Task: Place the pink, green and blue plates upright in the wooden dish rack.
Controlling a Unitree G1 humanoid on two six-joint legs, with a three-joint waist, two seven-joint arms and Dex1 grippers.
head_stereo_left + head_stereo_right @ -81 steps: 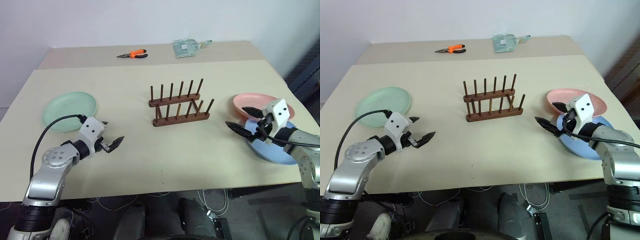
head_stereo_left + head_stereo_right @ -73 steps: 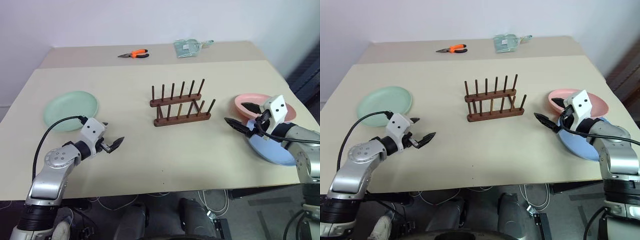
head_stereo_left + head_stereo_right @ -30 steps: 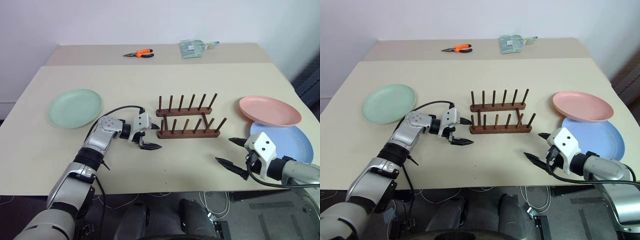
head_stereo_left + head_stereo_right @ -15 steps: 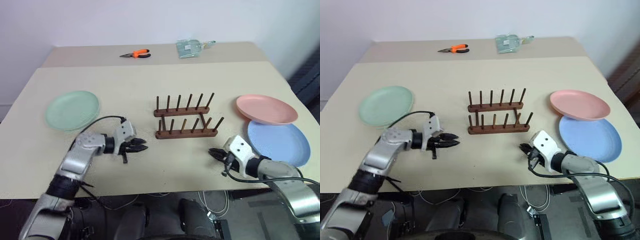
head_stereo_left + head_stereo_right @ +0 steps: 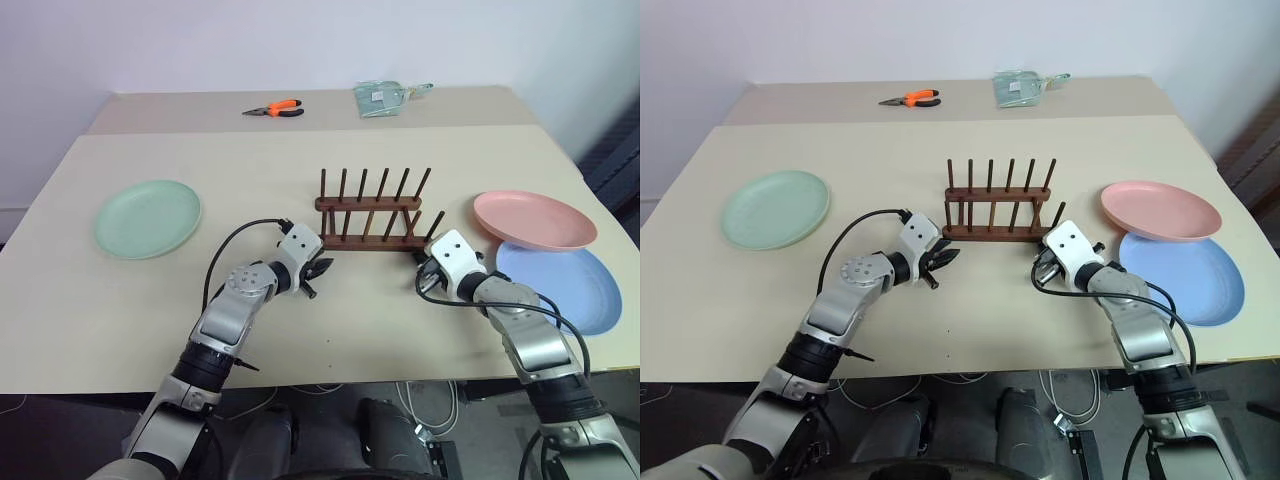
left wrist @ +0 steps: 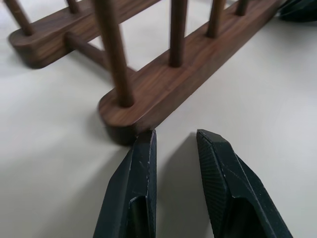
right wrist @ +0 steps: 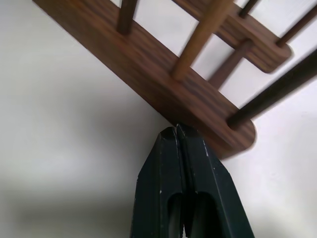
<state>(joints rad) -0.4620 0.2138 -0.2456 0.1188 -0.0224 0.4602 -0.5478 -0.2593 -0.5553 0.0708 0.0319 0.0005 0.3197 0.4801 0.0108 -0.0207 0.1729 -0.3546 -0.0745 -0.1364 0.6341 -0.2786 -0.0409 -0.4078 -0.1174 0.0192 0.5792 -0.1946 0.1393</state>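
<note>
On the table's far left: green plate [image 5: 148,217] lay flat, well apart from everything else.
Left gripper [image 6: 173,136]: fingers stood a narrow gap apart, empty, one tip at the near rail's left end.
Wooden dish rack [image 5: 368,213]: stood mid-table, holding no plates.
Right gripper [image 7: 177,130]: fingers pressed together, tips against the near rail's right end.
Pink plate [image 5: 534,220]: flat, right of the rack.
Blue plate [image 5: 560,287]: flat, partly under the pink one.

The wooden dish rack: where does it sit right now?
In the head views the wooden dish rack stands mid-table, between the left claw and the right claw, with the pink plate to its right.
</note>
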